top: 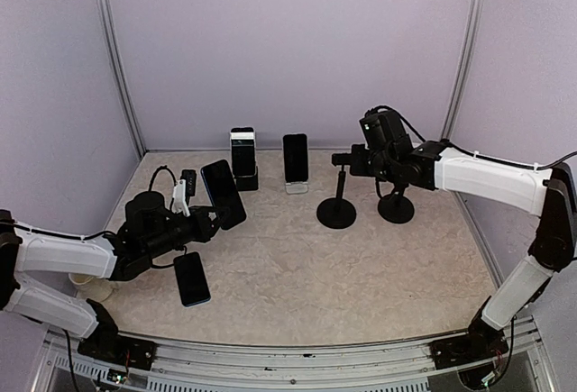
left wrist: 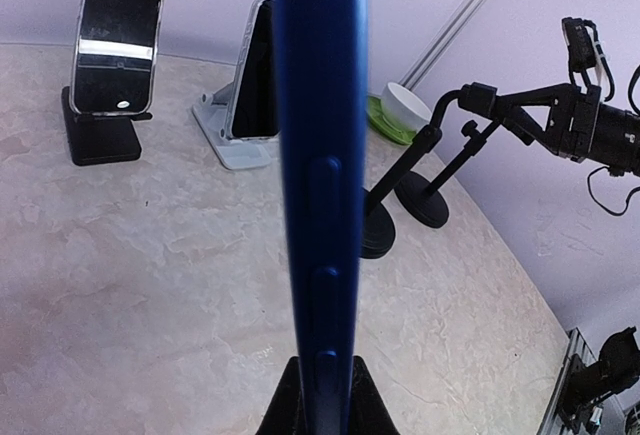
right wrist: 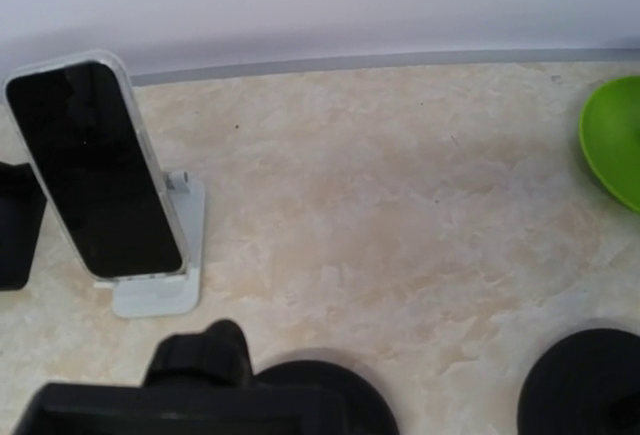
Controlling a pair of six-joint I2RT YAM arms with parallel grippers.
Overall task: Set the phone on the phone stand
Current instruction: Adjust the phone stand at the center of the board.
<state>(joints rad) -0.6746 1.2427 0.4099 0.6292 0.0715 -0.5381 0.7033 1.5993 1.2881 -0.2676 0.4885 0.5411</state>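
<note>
Gripping the blue phone (left wrist: 318,155) edge-up in left fingers (left wrist: 283,410) near left edge of tabletop (top: 361,270); right fingers (top: 359,159) closed at black phone stand (top: 336,211).

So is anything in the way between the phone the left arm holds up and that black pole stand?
Nothing visible. Bare table lies between the phone in the left gripper and the stand that the right gripper grips. The two docked phones stand farther back, off that path.

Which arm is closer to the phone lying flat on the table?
Left. The left arm is beside the flat phone; the right arm is across the table, by the black stands.
</note>
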